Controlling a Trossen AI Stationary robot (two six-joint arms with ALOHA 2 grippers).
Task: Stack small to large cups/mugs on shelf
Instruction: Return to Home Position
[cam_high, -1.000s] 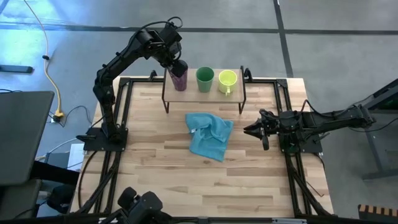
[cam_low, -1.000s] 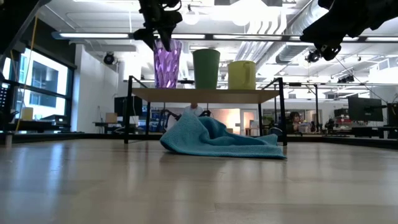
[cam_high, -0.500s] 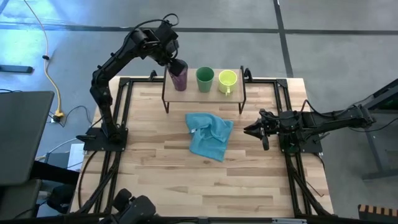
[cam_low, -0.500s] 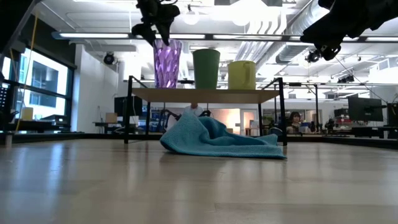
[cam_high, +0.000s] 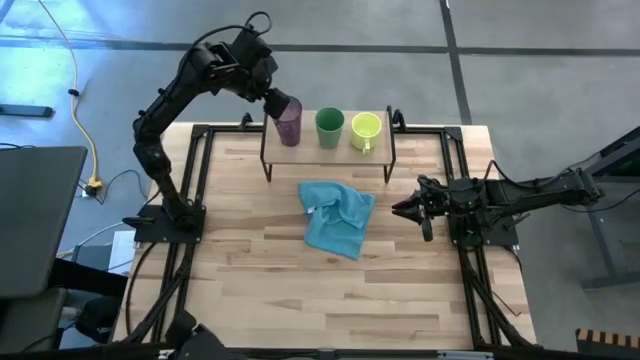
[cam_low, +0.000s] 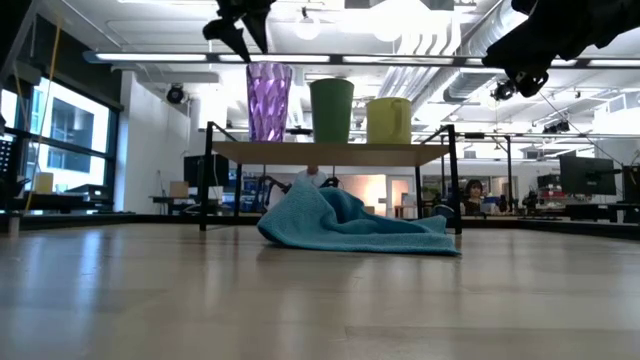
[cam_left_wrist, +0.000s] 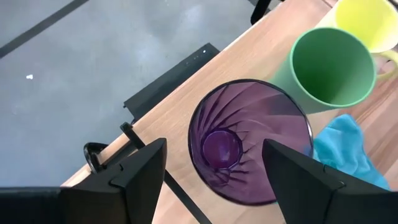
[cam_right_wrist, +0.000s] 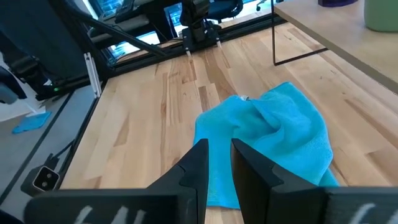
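On the desk (cam_high: 260, 290), a crumpled blue cloth (cam_high: 337, 218) is lying before the shelf (cam_low: 330, 152); the right hand (cam_high: 412, 210) is hanging off to its side, fingers nearly together, gripping nothing. The purple tumbler (cam_low: 268, 102), green cup (cam_low: 331, 110) and yellow-green mug (cam_low: 389, 120) are standing upright in a row on the shelf, the mug's handle hard to make out from desk height. The left hand (cam_high: 274, 100) is hovering spread wide just over the tumbler, partly cut off in the low view
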